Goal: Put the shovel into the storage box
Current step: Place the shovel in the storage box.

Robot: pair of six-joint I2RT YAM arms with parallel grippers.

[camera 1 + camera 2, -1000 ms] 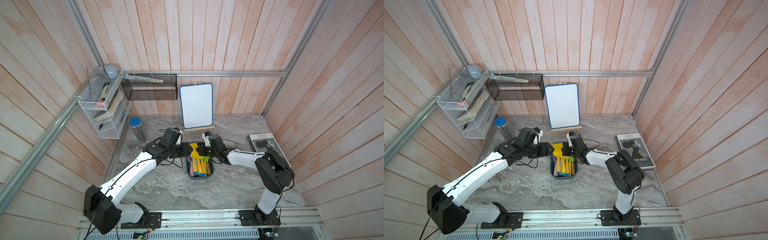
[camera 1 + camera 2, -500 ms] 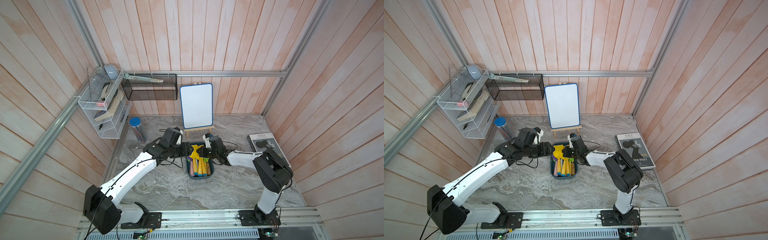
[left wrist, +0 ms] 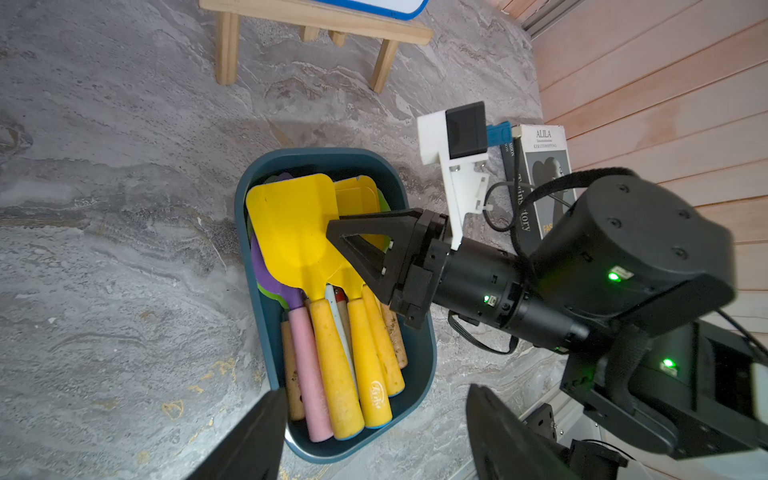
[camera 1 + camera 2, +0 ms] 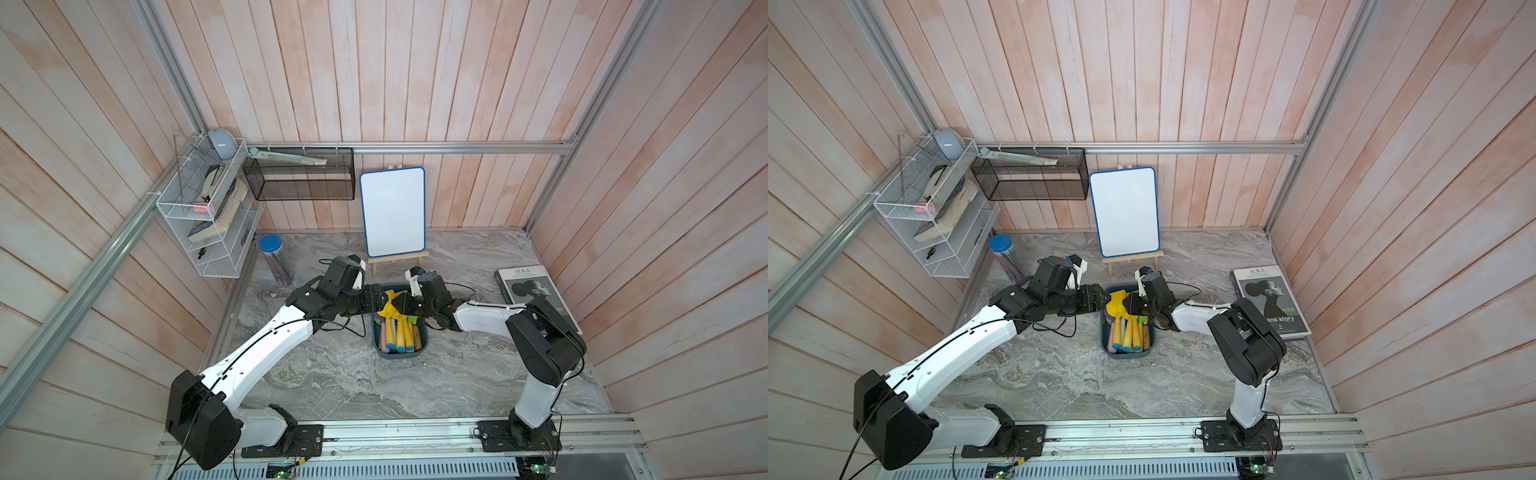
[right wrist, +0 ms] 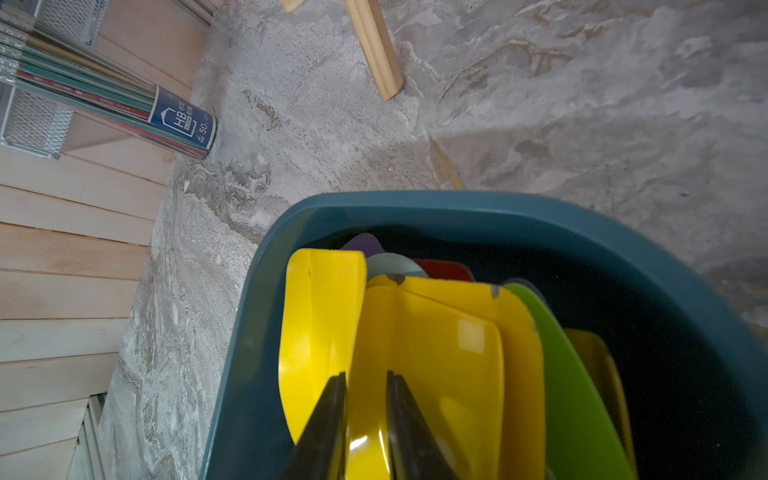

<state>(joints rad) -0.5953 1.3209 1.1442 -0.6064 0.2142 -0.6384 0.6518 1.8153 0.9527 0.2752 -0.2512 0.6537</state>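
The storage box (image 4: 421, 350) (image 4: 1105, 337), a dark teal tub, sits mid-table and holds several toy shovels. The top yellow shovel (image 3: 291, 224) (image 4: 390, 306) (image 4: 1116, 306) lies on the pile, blade toward the far wall and tilted onto one side. My right gripper (image 5: 365, 374) (image 4: 402, 305) (image 4: 1130, 306) is at that blade's edge (image 5: 320, 332), jaws a narrow gap apart with yellow showing between them. My left gripper (image 3: 374, 390) (image 4: 376, 302) (image 4: 1098, 301) hovers wide open on the box's left, holding nothing, with its fingers (image 3: 257, 436) on either side of the handle ends in the left wrist view.
A whiteboard on a small wooden easel (image 4: 392, 212) stands just behind the box. A book (image 4: 536, 291) lies to the right. A blue-lidded pencil tube (image 4: 274, 259) stands at the left wall, under a white wire rack (image 4: 208, 212) and a black mesh basket (image 4: 299, 178).
The yellow shovel came down a little onto the pile in the box. My right jaws, shut before, have parted slightly. The left gripper opened a touch wider and stayed in place.
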